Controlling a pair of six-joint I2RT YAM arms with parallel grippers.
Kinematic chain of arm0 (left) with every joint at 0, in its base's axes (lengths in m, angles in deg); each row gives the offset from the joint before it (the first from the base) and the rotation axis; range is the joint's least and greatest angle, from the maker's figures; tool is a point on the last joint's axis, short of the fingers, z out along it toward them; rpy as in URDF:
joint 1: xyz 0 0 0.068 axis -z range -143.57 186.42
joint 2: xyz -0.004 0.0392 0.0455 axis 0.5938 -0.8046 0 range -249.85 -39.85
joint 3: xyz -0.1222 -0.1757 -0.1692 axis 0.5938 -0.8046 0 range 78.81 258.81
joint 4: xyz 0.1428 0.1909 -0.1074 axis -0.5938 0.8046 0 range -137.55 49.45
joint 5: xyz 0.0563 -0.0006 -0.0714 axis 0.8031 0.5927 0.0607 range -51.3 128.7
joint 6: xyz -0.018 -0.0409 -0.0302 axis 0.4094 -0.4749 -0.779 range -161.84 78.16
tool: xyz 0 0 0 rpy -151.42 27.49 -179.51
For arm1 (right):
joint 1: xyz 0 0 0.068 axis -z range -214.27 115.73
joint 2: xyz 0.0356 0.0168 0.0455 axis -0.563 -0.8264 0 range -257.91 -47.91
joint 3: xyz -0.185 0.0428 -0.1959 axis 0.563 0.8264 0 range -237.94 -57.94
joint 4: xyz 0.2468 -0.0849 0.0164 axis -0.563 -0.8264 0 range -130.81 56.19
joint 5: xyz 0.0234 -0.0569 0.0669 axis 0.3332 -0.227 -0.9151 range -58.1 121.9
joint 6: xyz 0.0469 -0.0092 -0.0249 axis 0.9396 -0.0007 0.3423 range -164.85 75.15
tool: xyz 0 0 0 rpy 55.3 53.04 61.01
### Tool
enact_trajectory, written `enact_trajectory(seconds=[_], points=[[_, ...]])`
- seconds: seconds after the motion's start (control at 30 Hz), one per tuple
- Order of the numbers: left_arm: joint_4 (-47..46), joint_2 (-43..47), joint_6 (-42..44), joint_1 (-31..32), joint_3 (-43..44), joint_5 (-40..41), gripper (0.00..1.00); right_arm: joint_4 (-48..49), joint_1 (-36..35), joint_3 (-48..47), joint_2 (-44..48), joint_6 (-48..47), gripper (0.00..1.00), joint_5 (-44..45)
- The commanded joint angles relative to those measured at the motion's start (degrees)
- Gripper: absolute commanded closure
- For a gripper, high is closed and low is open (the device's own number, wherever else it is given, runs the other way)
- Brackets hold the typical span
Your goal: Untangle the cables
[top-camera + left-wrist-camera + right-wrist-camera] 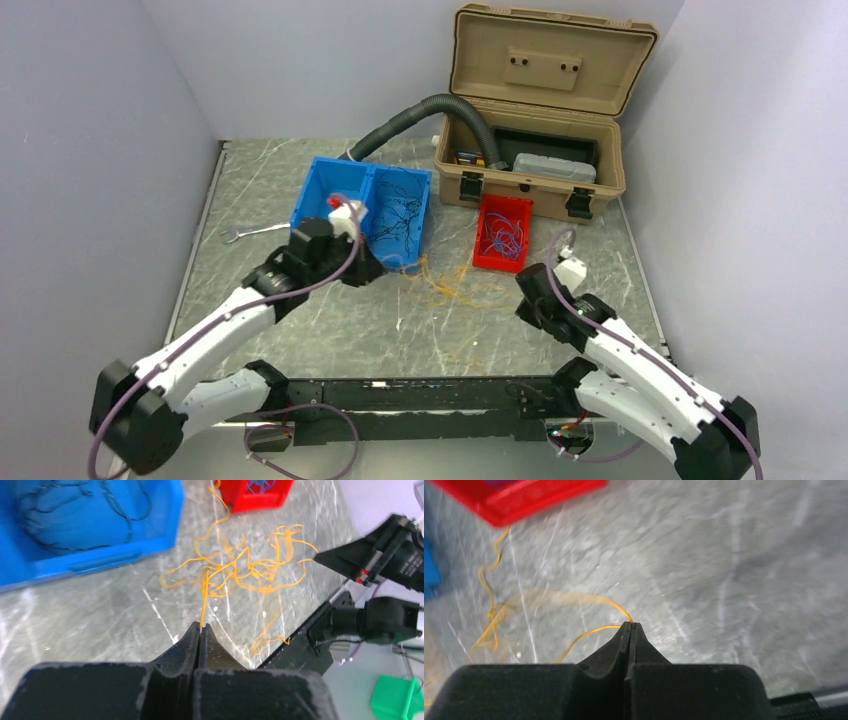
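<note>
I see a grey, white-veined stone-look tabletop (90, 625) with a soft sheen, a smooth, glossy blue plastic bin (100, 562), thin orange wires (240, 570) with a slick coating, and grainy matt black plastic fingers (184, 647) on my left gripper (200, 628).

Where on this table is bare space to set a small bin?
Bare marble lies between the orange cables and the black base rail. Another patch sits right of the red bin, in front of the toolbox; a third, behind the wrench, left of the blue bin. Crowded: in front of the two bins, where cables sprawl.
</note>
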State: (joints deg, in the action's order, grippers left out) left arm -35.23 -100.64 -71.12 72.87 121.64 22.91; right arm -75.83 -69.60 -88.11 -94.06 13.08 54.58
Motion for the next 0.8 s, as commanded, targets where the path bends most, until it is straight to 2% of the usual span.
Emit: enact_trajectory(seconds=[0.0,0.2,0.3,0.5,0.77], points=[[5.2,8.9,-0.2,-5.6,-0.3,-0.1,1.00,-14.9,0.9,-3.5,5.3,13.0,1.00,14.2],[17.2,16.5,1.5,-12.9,4.0,4.9,1.00,-22.9,1.0,-5.2,12.2,24.0,1.00,19.6],[20.6,18.6,3.2,-16.1,6.3,5.3,1.00,-22.0,1.0,-5.7,15.9,21.9,1.00,21.1],[26.7,18.9,8.4,-17.3,14.9,10.2,1.00,-15.6,1.0,-7.5,18.1,10.1,1.00,19.0],[32.4,10.2,14.1,-18.0,33.7,15.6,1.00,-9.1,1.0,-8.7,15.6,2.5,1.00,14.7]])
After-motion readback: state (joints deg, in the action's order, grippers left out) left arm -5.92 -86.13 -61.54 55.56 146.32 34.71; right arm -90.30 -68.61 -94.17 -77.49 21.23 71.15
